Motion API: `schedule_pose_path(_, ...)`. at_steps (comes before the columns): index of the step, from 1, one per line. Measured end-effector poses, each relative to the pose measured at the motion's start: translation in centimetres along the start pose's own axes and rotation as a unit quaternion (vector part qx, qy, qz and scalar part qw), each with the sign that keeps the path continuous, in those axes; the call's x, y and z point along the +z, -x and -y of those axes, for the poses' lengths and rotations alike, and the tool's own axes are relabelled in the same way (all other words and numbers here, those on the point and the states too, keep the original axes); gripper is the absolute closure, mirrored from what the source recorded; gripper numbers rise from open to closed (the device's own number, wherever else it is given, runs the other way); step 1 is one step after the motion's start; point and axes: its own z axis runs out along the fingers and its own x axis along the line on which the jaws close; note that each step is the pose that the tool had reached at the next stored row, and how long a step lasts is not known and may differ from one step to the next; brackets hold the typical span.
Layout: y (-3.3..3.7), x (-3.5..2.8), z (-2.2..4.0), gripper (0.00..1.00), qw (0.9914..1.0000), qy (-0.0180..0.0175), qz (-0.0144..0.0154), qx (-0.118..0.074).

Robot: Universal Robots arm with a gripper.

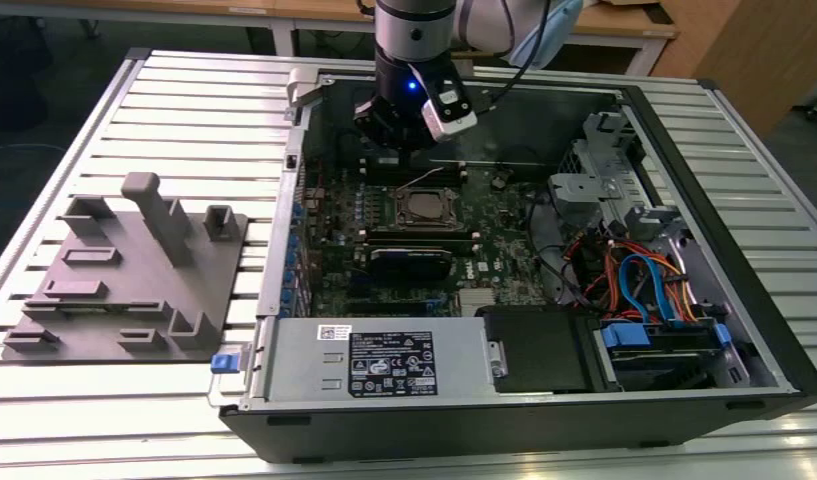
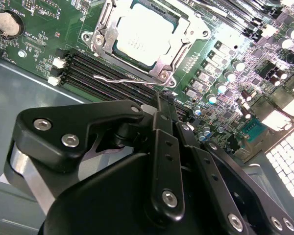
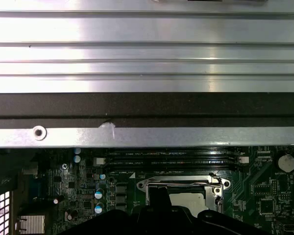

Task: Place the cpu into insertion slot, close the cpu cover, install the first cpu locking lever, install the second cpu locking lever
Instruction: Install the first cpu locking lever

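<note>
So the open PC case (image 1: 728, 250) is lying on its side on the slatted metal worktop (image 1: 155, 110), and the arm is reaching down into it from the far side. The claw (image 1: 405, 150) hangs just above the green motherboard (image 1: 331, 255), a bit beyond the socket, over the far memory slots (image 2: 112, 73). Its two black fingers (image 2: 161, 105) sit pressed together in the second wrist view, closed up with nothing between them.

The cpu (image 2: 143, 35) is already sitting in the insertion slot (image 1: 423, 208), its dull silver top showing through the window of the cpu cover (image 2: 166, 61), which looks folded down flat over it. One thin wire locking lever (image 2: 122, 78) sticks out loose along the socket's edge beside the memory slots, not tucked under anything as far as I can see. Can't make out the other lever clearly.

In the exterior view, a grey fixture block (image 1: 128, 280) with upright pegs sits on the worktop to the exterior view's left of the case. The power supply (image 1: 375, 362) is at the near side, and a bundle of blue and orange cables (image 1: 648, 285) fills the near right corner.
</note>
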Motion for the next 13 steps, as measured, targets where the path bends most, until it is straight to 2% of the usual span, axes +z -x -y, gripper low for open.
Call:
schedule_pose_path(8,0.00,0.00,0.01,0.90,1.00000,0.0009,0.0000,0.000)
schedule_pose_path(10,0.00,0.04,0.05,0.90,0.99997,0.0083,-0.0002,0.000)
schedule_pose_path(13,0.16,0.12,0.05,0.90,0.99996,0.0092,-0.0002,0.000)
